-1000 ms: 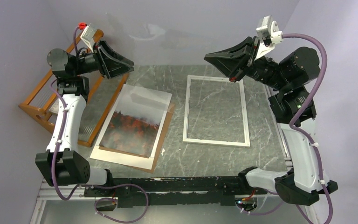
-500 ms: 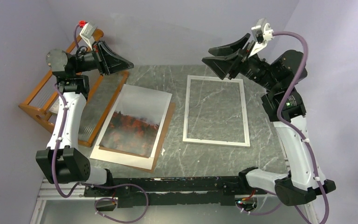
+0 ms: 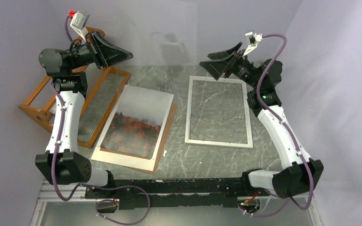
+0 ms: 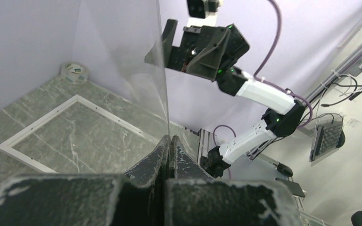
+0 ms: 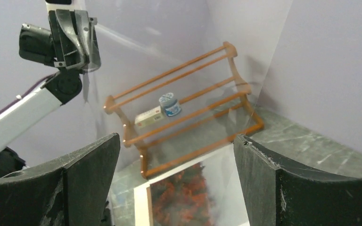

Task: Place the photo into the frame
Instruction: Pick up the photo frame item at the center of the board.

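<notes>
Photo (image 3: pixel 134 123) flat on brown board (image 3: pixel 170 117) beside white frame (image 3: pixel 188 110)

Grey marbled table (image 3: pixel 217 160) carries: white frame (image 3: pixel 188 113) lying flat, brown backing board (image 3: pixel 168 123) beside it, orange wooden rack (image 3: pixel 41 118) at left, tape roll (image 4: pixel 73 72) in corner.

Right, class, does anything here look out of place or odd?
The clear pane is out of the frame, held up off the table by the left pincer alone, the right pincer open. The photo lies at an angle to the frame.
</notes>
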Robot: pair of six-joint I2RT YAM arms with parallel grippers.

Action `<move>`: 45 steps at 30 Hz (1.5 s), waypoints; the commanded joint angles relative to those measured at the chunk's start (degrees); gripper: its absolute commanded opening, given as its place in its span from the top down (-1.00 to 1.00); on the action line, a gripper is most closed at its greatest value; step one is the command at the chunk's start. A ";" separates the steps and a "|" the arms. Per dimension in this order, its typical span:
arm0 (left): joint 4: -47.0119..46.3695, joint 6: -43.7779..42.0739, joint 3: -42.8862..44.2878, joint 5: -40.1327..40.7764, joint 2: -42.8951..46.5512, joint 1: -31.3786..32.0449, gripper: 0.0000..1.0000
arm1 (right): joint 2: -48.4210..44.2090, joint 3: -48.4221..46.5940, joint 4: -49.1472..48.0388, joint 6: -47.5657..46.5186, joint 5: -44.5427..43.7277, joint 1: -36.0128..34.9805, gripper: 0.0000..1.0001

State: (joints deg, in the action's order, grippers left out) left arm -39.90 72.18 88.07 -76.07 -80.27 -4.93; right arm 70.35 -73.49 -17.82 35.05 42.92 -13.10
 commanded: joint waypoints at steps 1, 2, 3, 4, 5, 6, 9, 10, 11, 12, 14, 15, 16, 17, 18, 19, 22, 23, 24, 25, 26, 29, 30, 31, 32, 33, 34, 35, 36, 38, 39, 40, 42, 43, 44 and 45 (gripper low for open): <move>-1.89 3.42 3.47 4.55 0.77 -0.27 0.95 | 2.64 1.53 -23.08 15.78 5.27 0.73 -0.87; -1.99 3.99 3.58 5.36 0.85 -0.26 0.95 | 3.31 1.96 -25.40 18.11 5.56 0.71 -0.87; -2.48 4.97 3.67 6.12 0.82 -0.29 0.95 | 4.06 2.53 -28.28 20.50 5.67 0.65 -0.87; -2.82 5.98 3.88 7.44 0.82 -0.26 0.95 | 4.91 3.09 -30.60 23.06 5.64 0.70 -0.87; -2.61 6.99 4.13 8.48 0.74 -0.30 0.95 | 5.79 3.43 -32.34 25.46 5.49 0.70 -0.87; -2.53 7.89 4.31 9.47 0.65 -0.28 0.95 | 6.67 3.83 -34.03 27.81 5.09 0.70 -0.88; -2.88 10.12 4.80 11.45 0.25 -0.28 0.95 | 9.48 5.52 -38.55 35.20 2.07 -0.16 -0.89; -3.26 10.90 4.89 11.95 0.08 -0.26 0.95 | 10.53 5.61 -39.85 37.77 1.24 -0.73 -0.89; -3.71 11.87 5.12 12.21 -0.20 -0.26 0.95 | 11.72 5.26 -39.85 38.97 0.75 -1.36 -0.89; -4.54 13.03 5.36 12.31 -0.57 -0.30 0.95 | 12.80 4.90 -40.03 39.79 0.39 -2.15 -0.89; -6.70 15.40 5.76 12.39 -1.16 -0.27 0.95 | 14.50 4.30 -39.63 40.80 -0.78 -3.28 -0.89; -7.30 16.23 5.99 12.50 -1.34 -0.27 0.95 | 15.17 4.31 -40.33 41.53 -1.49 -3.47 -0.89; -7.54 16.82 6.18 12.47 -1.41 -0.30 0.95 | 15.79 4.32 -40.82 42.19 -2.19 -3.50 -0.90; -7.62 17.14 6.30 12.60 -1.48 -0.28 0.95 | 16.41 4.31 -40.97 42.62 -2.81 -3.51 -0.90; -7.43 17.17 6.39 12.66 -1.43 -0.32 0.95 | 16.70 4.37 -41.16 42.79 -3.30 -3.46 -0.90; -6.75 17.08 6.53 12.70 -1.32 -0.29 0.95 | 16.97 4.46 -41.13 42.60 -3.92 -3.48 -0.90; -5.83 17.37 7.25 12.79 -1.23 -0.27 0.95 | 18.50 4.74 -46.07 43.84 -4.34 -3.41 -0.90; -6.10 17.97 7.62 12.85 -1.39 -0.27 0.95 | 19.34 4.65 -48.60 45.40 -4.56 -3.37 -0.90; -6.36 18.81 7.98 12.73 -1.62 -0.26 0.95 | 20.44 4.44 -51.84 47.22 -4.55 -3.45 -0.90; -6.77 19.58 8.30 12.71 -1.76 -0.30 0.95 | 21.43 4.08 -54.68 49.15 -4.63 -3.42 -0.90; -7.21 20.21 8.60 12.62 -1.94 -0.26 0.95 | 22.50 3.80 -56.98 50.62 -4.82 -3.46 -0.90; -7.27 20.85 8.89 12.67 -2.25 -0.28 0.95 | 23.93 2.92 -58.66 52.33 -5.03 -3.44 -0.89; -6.80 20.62 9.03 12.66 -2.18 -0.27 0.95 | 23.88 2.84 -57.99 51.69 -5.15 -3.42 -0.89; -6.32 20.34 9.11 12.60 -2.12 -0.27 0.95 | 23.61 2.94 -56.86 50.84 -5.39 -3.44 -0.89; -5.79 19.96 9.25 12.47 -2.02 -0.26 0.95 | 23.17 2.92 -55.24 49.69 -5.72 -3.42 -0.89; -5.35 19.56 9.37 12.47 -1.87 -0.28 0.95 | 22.66 2.84 -53.18 48.37 -5.98 -3.42 -0.89; -4.68 19.11 9.46 12.47 -1.75 -0.28 0.95 | 22.48 2.79 -52.24 47.87 -6.22 -3.42 -0.89; -3.88 18.61 9.63 12.39 -1.66 -0.27 0.95 | 22.51 2.37 -52.41 47.98 -5.96 -3.40 -0.89; -3.38 18.27 9.81 12.27 -1.55 -0.26 0.95 | 22.78 1.66 -52.78 48.62 -5.59 -3.44 -0.89; -2.93 17.98 9.77 12.22 -1.42 -0.26 0.95 | 23.13 0.86 -54.00 50.73 -5.10 -3.50 -0.89; -2.45 17.85 9.64 12.15 -1.32 -0.30 0.95 | 23.37 0.63 -55.90 51.99 -4.79 -3.43 -0.88; -2.10 17.81 9.33 12.13 -1.18 -0.27 0.95 | 23.60 0.21 -57.24 53.33 -4.33 -3.43 -0.87; -2.02 17.94 8.83 11.93 -1.20 -0.32 0.95 | 24.05 -1.08 -59.18 55.33 -3.20 -3.46 -0.80; -2.01 18.11 8.71 11.79 -1.31 -0.28 0.95 | 24.31 -1.91 -60.16 56.37 -2.50 -3.44 -0.75; -1.87 18.23 8.82 11.51 -1.48 -0.26 0.95 | 24.65 -2.77 -61.25 57.32 -1.96 -3.46 -0.68; -1.92 18.25 9.01 11.21 -1.65 -0.28 0.95 | 25.09 -3.63 -61.72 58.34 -1.44 -3.47 -0.56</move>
State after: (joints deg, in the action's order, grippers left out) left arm -41.21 90.76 95.18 -65.08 -82.41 -4.97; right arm 94.96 -72.14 -71.53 88.55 39.27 -16.69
